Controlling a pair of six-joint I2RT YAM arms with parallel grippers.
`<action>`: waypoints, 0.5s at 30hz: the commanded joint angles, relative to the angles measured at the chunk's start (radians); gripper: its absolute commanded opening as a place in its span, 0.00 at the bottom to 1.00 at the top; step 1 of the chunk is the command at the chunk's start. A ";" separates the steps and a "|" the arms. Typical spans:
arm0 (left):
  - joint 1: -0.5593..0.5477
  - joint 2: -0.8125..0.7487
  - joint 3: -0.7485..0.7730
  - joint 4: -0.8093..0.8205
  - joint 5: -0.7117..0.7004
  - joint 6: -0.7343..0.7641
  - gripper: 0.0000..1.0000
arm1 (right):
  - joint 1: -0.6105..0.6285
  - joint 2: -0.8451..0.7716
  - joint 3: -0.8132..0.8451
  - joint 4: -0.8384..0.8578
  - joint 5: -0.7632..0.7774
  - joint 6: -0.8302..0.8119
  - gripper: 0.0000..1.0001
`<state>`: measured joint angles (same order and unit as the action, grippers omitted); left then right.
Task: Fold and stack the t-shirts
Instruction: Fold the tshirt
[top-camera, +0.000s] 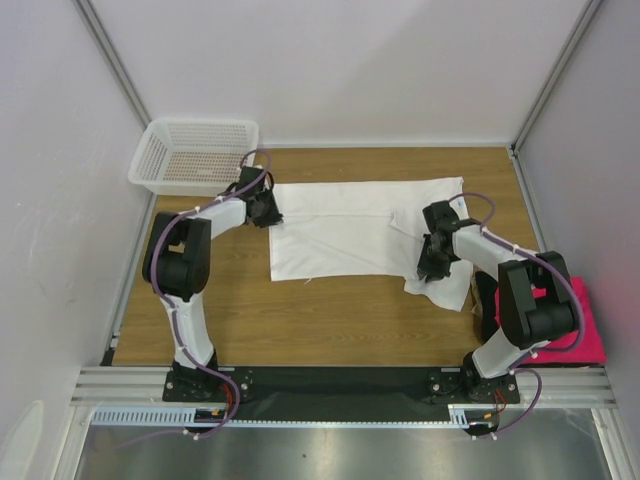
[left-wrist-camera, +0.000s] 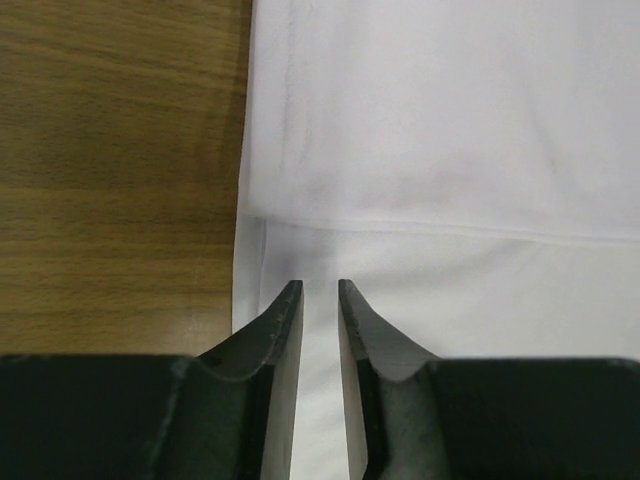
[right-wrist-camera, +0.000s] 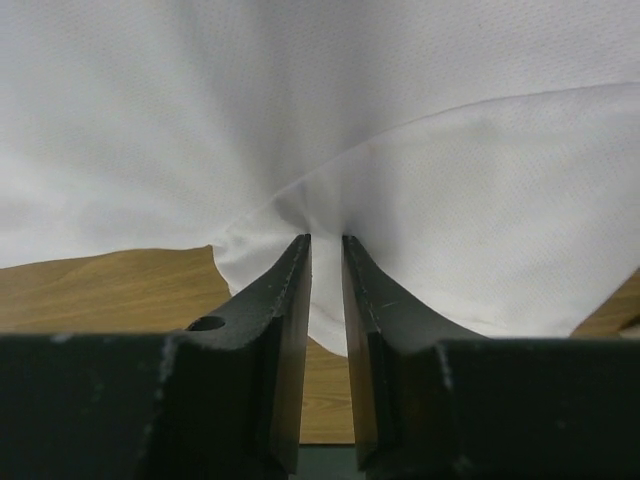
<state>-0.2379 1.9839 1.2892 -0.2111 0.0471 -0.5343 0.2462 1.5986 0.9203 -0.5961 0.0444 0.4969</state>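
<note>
A large white t-shirt (top-camera: 340, 235) lies spread across the middle of the wooden table (top-camera: 330, 320), partly folded, with one flap hanging toward the near right. My left gripper (top-camera: 266, 210) sits at its far-left edge. In the left wrist view its jaws (left-wrist-camera: 320, 285) stand nearly together with white cloth (left-wrist-camera: 450, 130) filling the slit. My right gripper (top-camera: 436, 262) is on the shirt's right part, and the cloth (right-wrist-camera: 300, 100) bunches and pulls up at its tips (right-wrist-camera: 326, 238). A magenta-pink t-shirt (top-camera: 590, 335) lies at the near right, behind the right arm. A black one lies beside it.
A white mesh basket (top-camera: 190, 155) stands at the far-left corner, just behind the left arm. White walls and metal frame posts close in the table on three sides. Bare wood shows in front of the shirt.
</note>
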 joint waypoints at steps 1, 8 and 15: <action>-0.024 -0.128 0.024 -0.036 0.028 0.089 0.28 | -0.004 -0.031 0.128 -0.057 -0.003 -0.017 0.25; -0.067 -0.307 -0.030 -0.161 0.002 0.045 0.47 | -0.099 -0.074 0.293 -0.108 -0.101 -0.017 0.48; -0.075 -0.453 -0.273 -0.263 -0.027 -0.145 0.64 | -0.321 -0.173 0.164 -0.116 -0.127 -0.027 0.79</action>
<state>-0.3115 1.5673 1.1175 -0.3733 0.0471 -0.5735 0.0017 1.4712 1.1446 -0.6689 -0.0654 0.4774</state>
